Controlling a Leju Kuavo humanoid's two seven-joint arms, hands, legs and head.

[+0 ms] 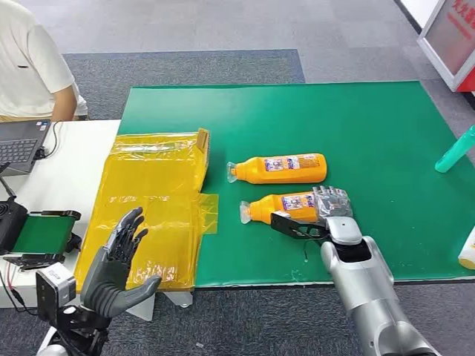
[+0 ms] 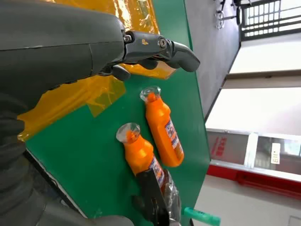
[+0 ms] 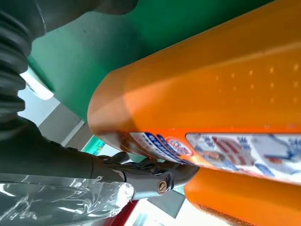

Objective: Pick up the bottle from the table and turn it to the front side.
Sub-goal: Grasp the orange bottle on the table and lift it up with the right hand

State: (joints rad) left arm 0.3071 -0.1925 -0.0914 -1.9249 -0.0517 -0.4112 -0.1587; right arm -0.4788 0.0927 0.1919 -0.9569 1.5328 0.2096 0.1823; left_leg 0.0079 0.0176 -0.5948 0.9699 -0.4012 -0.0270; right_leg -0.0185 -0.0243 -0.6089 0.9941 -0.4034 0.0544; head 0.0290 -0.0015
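Note:
Two orange bottles lie on their sides on the green mat (image 1: 364, 126), caps pointing left. My right hand (image 1: 330, 211) grips the base end of the nearer bottle (image 1: 280, 207): its plastic-covered fingers (image 1: 332, 199) lie over the top and its thumb runs along the near side. That bottle rests on the mat. In the right wrist view the bottle (image 3: 213, 84) sits against a finger (image 3: 149, 176) at its label. The far bottle (image 1: 280, 169) lies free. My left hand (image 1: 120, 259) is raised and open at the lower left, holding nothing. The left wrist view shows both bottles (image 2: 140, 153) (image 2: 163, 132).
A yellow plastic bag (image 1: 156, 200) lies left of the bottles, overlapping the mat's edge. A teal bottle (image 1: 456, 150) and a white bottle (image 1: 467, 252) sit at the right edge. A person (image 1: 28, 59) sits at a laptop (image 1: 19, 144) at the far left.

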